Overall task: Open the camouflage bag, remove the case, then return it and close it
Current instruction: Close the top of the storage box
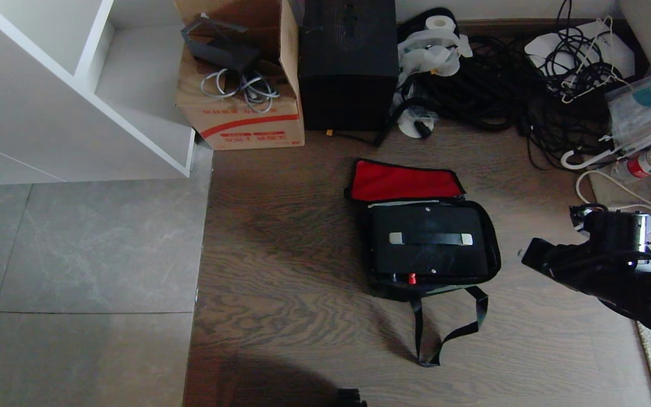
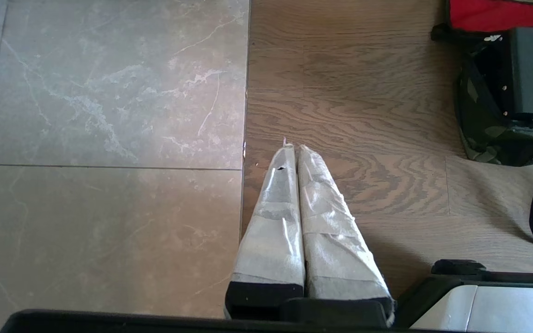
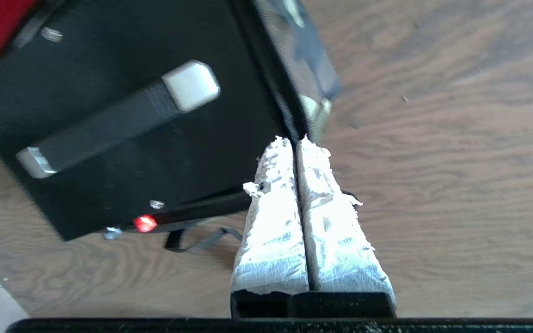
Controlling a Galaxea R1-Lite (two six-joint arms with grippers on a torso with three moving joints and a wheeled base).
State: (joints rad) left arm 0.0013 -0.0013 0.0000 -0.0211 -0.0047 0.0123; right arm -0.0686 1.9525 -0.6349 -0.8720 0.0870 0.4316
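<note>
The camouflage bag (image 1: 394, 291) lies open on the wooden floor, its red-lined lid (image 1: 404, 181) folded back. The black case (image 1: 427, 257) rests inside it, with its silver-ended handle (image 1: 430, 238) and red latch (image 1: 412, 278) showing. The bag's black straps (image 1: 444, 333) trail toward me. My right arm (image 1: 613, 265) reaches in from the right. Its gripper (image 3: 296, 141) is shut and empty, its tips hovering by the bag's camouflage side wall (image 3: 308, 60) next to the case (image 3: 132, 138). My left gripper (image 2: 294, 147) is shut and empty, parked over the floor left of the bag (image 2: 479, 134).
Behind the bag stand a red-striped cardboard box (image 1: 246, 113) and a tall black box (image 1: 348, 68). A tangle of cables (image 1: 500, 85), white hangers and a bottle (image 1: 650, 164) fill the back right. A white shelf unit (image 1: 77, 85) and grey tiles (image 1: 77, 254) lie left.
</note>
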